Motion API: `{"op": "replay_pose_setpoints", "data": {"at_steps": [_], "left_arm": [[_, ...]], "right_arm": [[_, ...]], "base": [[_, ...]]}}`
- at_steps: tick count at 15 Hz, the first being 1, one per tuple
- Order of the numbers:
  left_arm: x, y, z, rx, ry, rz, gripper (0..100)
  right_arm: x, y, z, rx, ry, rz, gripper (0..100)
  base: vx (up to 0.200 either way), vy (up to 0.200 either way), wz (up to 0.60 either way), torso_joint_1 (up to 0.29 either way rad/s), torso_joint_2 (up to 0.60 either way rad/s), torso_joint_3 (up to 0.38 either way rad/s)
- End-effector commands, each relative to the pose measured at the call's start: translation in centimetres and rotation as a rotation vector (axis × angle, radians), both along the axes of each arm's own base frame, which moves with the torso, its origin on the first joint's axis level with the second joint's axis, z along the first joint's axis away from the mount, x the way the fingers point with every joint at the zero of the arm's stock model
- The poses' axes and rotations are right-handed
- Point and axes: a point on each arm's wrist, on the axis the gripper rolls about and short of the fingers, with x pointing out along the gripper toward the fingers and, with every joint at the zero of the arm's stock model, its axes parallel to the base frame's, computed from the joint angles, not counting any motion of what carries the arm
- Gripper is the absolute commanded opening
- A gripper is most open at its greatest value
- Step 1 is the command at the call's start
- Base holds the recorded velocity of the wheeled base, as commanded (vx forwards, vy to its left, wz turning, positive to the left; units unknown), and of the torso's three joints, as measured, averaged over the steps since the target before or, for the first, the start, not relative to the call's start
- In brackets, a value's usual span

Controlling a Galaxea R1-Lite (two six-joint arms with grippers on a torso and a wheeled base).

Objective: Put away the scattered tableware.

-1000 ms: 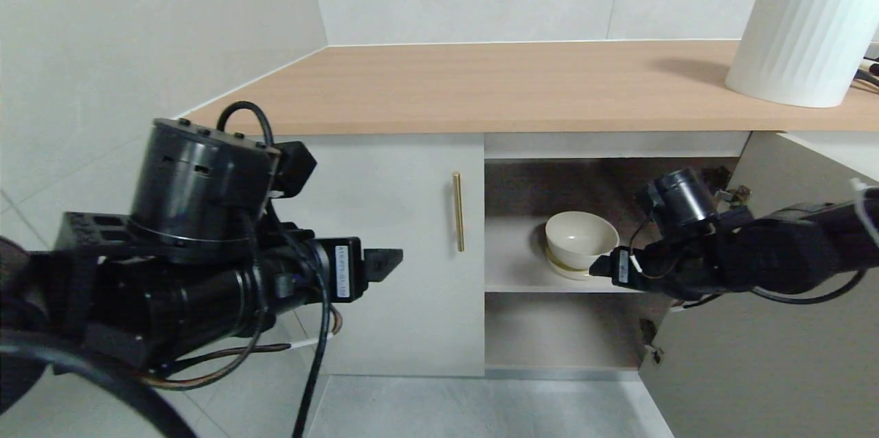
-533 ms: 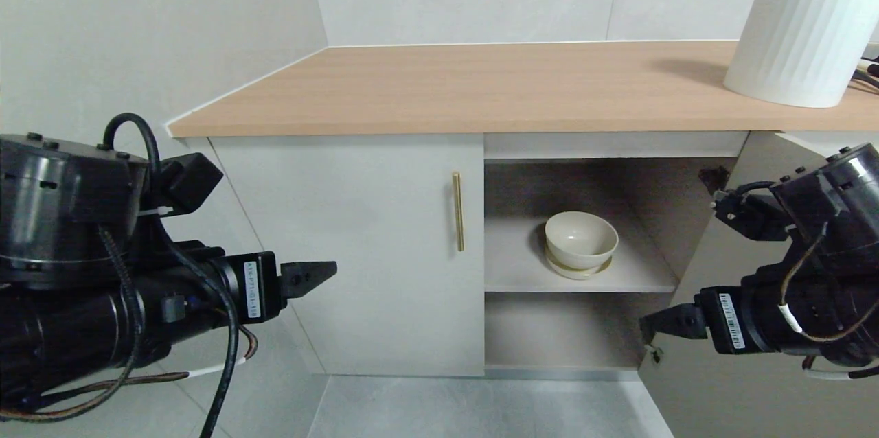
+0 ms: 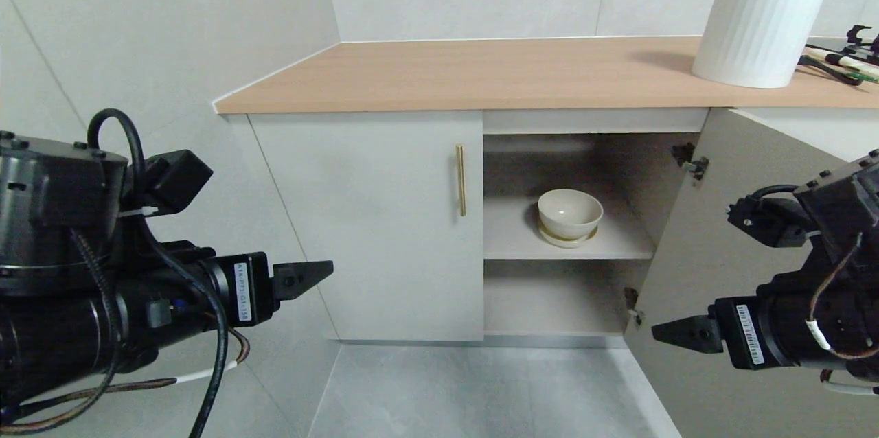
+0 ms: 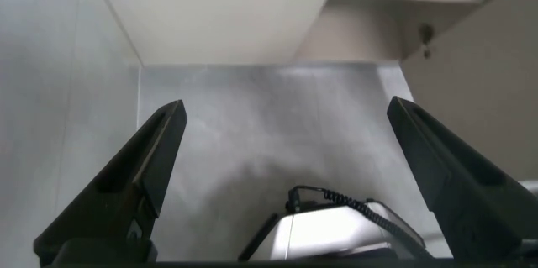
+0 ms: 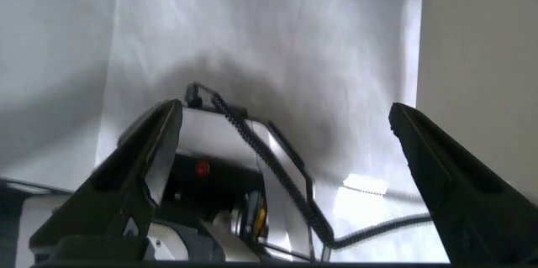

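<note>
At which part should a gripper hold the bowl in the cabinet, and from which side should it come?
Probably the near rim of the bowl, one finger inside and one outside, coming straight in through the open front. It stands upright, mouth up, on a small plate on the shelf; the closed door blocks the left side.

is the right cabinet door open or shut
Open: the right door stands swung outward, exposing the shelf with the bowl on it.
</note>
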Motion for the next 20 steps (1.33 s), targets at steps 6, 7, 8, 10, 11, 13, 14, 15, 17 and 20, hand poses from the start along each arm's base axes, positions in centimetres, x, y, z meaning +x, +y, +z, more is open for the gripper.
{"op": "replay_pose_setpoints", "data": {"at_steps": [6,7,8,10,11,13,14,15,17,20], "left_arm": [[0.0,-0.1,-0.1,0.002,0.002,-0.002,100],[-0.1,0.0,-0.2,0.004,0.004,-0.002,100],[-0.1,0.0,-0.2,0.005,0.006,-0.002,100],[-0.1,0.0,-0.2,0.005,0.006,-0.002,100],[-0.1,0.0,-0.3,0.006,0.007,-0.002,100],[-0.1,0.0,-0.3,0.009,0.009,-0.003,100],[0.0,-0.1,-0.4,0.015,0.011,-0.006,100],[0.0,0.0,-0.4,0.024,0.010,-0.010,100],[-0.1,0.0,-0.7,0.046,0.013,-0.019,100],[-0.1,0.0,-0.7,0.047,0.013,-0.019,100]], "right_arm": [[-0.1,-0.1,-0.1,-0.009,0.013,0.001,100],[-0.1,-0.1,0.0,-0.010,0.012,0.002,100],[-0.2,-0.2,0.1,-0.011,0.012,0.001,100],[-0.4,-0.3,0.1,-0.027,0.023,-0.005,100],[-0.7,-0.6,0.7,-0.076,0.046,-0.032,100],[-1.4,-1.2,1.6,-0.115,0.054,-0.058,100],[-2.0,-1.6,2.3,-0.123,0.049,-0.066,100],[-2.4,-1.9,2.7,-0.124,0.046,-0.071,100],[-2.9,-2.9,3.6,-0.152,0.055,-0.113,100],[-2.8,-3.5,3.7,-0.174,0.079,-0.150,100]], "base": [[-0.133,0.000,0.00,0.000,0.00,0.002],[0.000,0.000,0.00,0.000,0.00,0.000],[0.000,0.000,0.00,0.000,0.00,0.000],[0.000,0.000,0.00,0.000,0.00,0.000],[0.000,0.000,0.00,0.000,0.00,0.000],[0.000,0.000,0.00,0.000,0.00,0.000],[0.000,0.000,0.00,0.000,0.00,0.000],[0.000,-0.200,0.00,0.002,0.00,0.007],[0.000,-0.200,0.00,-0.002,0.00,0.002],[0.000,-0.200,0.00,0.009,0.00,0.001]]}}
